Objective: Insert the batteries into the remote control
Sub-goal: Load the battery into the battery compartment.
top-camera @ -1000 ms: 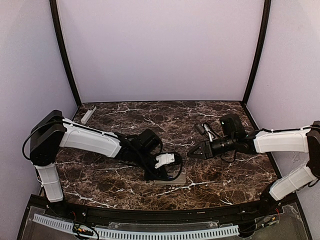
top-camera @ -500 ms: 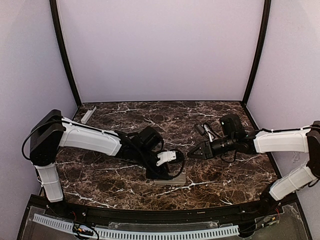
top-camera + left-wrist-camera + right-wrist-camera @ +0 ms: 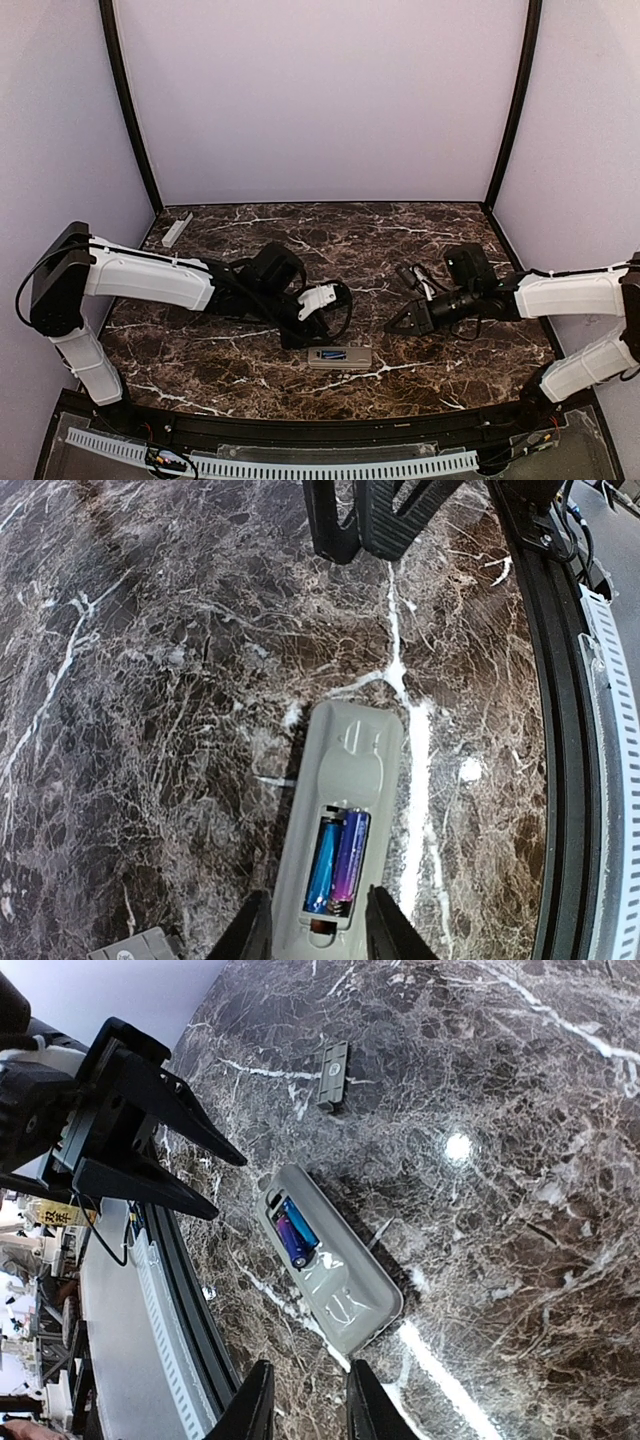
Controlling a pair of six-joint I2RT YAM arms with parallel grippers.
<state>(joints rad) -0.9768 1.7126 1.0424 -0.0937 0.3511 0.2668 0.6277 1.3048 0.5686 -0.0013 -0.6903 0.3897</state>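
Apparently loading is done: both batteries (image 3: 335, 865) sit in the open bay of the remote control (image 3: 345, 770), face down at lower centre of the overhead view. Left gripper (image 3: 230, 1190) and right gripper (image 3: 392, 326) hang slightly open, empty; a grey cover (image 3: 333, 1075) lies apart, likely yet to be refitted.

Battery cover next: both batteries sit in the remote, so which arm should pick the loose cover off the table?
Left. The cover lies just beside the left gripper, on its side of the remote. For the right gripper it lies beyond the remote, a reach across.
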